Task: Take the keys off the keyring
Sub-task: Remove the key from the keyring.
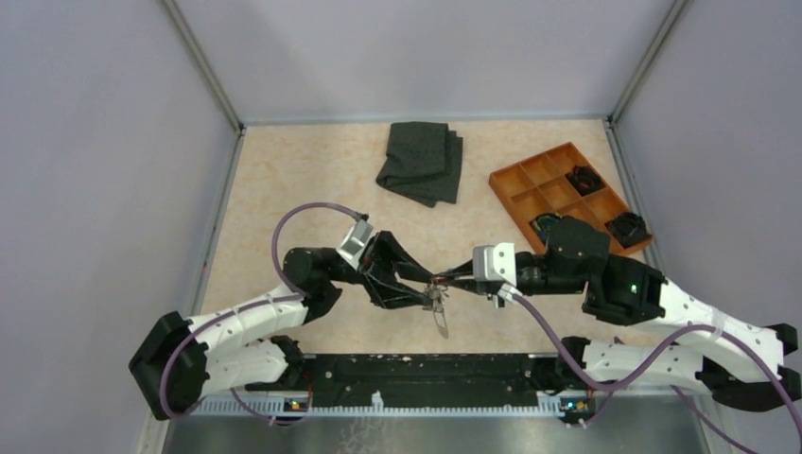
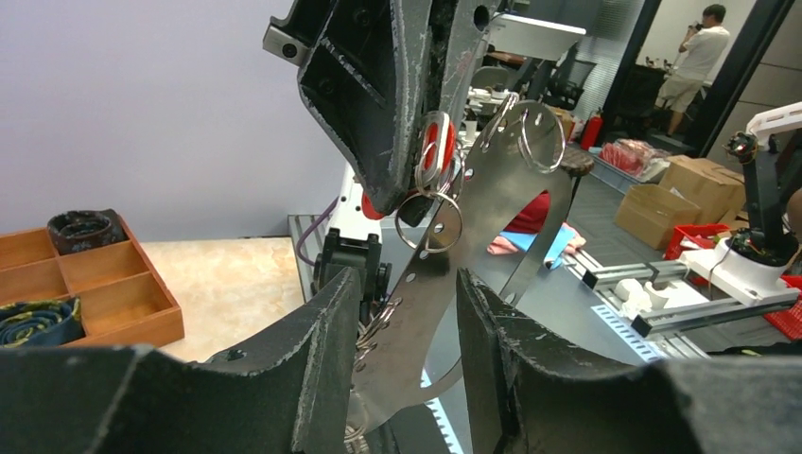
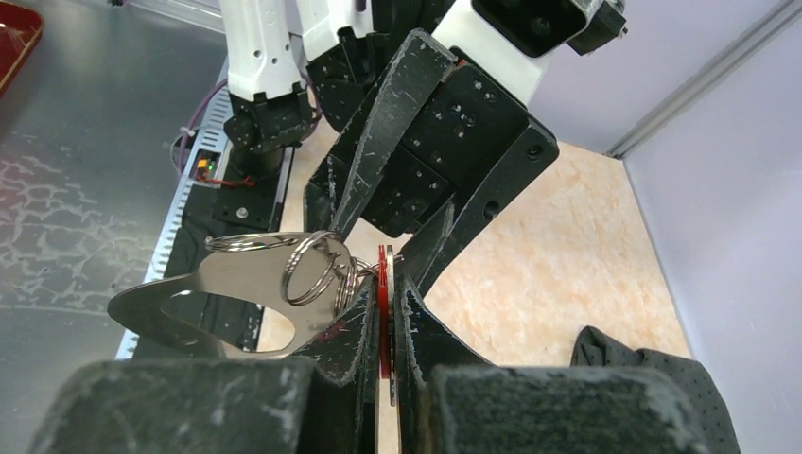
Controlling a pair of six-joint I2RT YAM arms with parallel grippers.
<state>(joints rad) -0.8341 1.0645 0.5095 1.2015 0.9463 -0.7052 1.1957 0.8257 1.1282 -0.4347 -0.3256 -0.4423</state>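
Top view. Wooden compartment tray (image 1: 526, 185) sits at the far right of the table (image 1: 284, 189). One black clump (image 1: 584, 178) lies in a far cell, another (image 1: 626, 226) in the cell at the near right corner, and a dark coil with blue and yellow (image 1: 544, 224) in a cell at the tray's near left. A folded dark cloth (image 1: 423, 163) lies just left of the tray, apart from it. Left gripper (image 1: 426, 293) and right gripper (image 1: 450, 282) meet tip to tip, near and left of the tray. The keyring (image 1: 441, 318) hangs below them over bare tabletop.

Left wrist view. The tray (image 2: 113, 312) is off to the left. Left gripper (image 2: 407, 279) has its jaws parted either side of the keyring's metal band (image 2: 444, 274). Cannot tell whether the pads press it. Split rings (image 2: 430, 225) hang on the band. Above them the right gripper (image 2: 426, 175) pinches a red-headed key (image 2: 437, 151).

Right wrist view. The tray is out of frame. Right gripper (image 3: 386, 295) is clenched on the red-headed key (image 3: 384, 274), seen edge-on. The band (image 3: 222, 284) and rings (image 3: 312, 270) jut left of its fingers. Left gripper (image 3: 374, 248) faces it, tips at the rings. A cloth corner (image 3: 653, 388) shows at lower right.
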